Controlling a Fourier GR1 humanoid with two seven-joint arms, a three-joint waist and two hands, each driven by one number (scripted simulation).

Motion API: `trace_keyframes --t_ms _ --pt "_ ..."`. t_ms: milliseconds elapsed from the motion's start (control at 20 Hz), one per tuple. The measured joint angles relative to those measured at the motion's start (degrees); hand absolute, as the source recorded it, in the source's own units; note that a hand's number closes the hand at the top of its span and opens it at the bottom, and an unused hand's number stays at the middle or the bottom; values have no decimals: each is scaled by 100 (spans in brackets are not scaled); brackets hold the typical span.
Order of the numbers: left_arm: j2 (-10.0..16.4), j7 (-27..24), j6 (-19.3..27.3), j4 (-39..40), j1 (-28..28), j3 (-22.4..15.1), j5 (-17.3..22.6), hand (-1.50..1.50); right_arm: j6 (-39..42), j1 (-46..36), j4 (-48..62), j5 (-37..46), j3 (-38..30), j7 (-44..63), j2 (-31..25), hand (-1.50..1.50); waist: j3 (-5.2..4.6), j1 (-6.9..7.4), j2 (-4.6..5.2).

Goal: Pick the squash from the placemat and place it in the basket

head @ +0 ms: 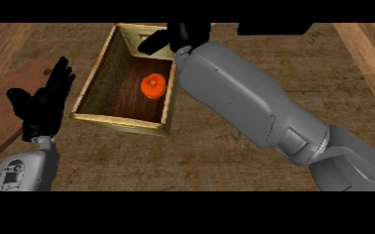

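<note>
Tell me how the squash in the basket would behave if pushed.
The squash looks rounded, so it would probably roll. It seems solid, unlikely to flop. The basket walls around it should stop it soon.

Grey hard-shell left forearm (29,171) bears dark wrist markings; bulkier grey right forearm (245,101) shows panel seams. Black fingered left hand (42,106) and right hand (181,35) terminate them.

A counter (219,163) with a mottled, dull-brown top fills most of the frame. A paler wooden strip (15,39) with straight grain lies in the upper left, and another (359,44) slants along the upper right edge. A black block (275,28) sits at the top edge, right of centre; what it is cannot be told.
</note>
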Motion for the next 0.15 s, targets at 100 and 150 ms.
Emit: trace_keyframes --t_ms 100,150 --pt "28 4 -38 -73 103 26 33 0 -54 392 -495 80 -14 -31 -166 -150 1 -24 -9" --pt "41 38 -43 -136 133 42 50 0 -83 599 -785 116 -16 -61 -273 -150 1 -37 -13"
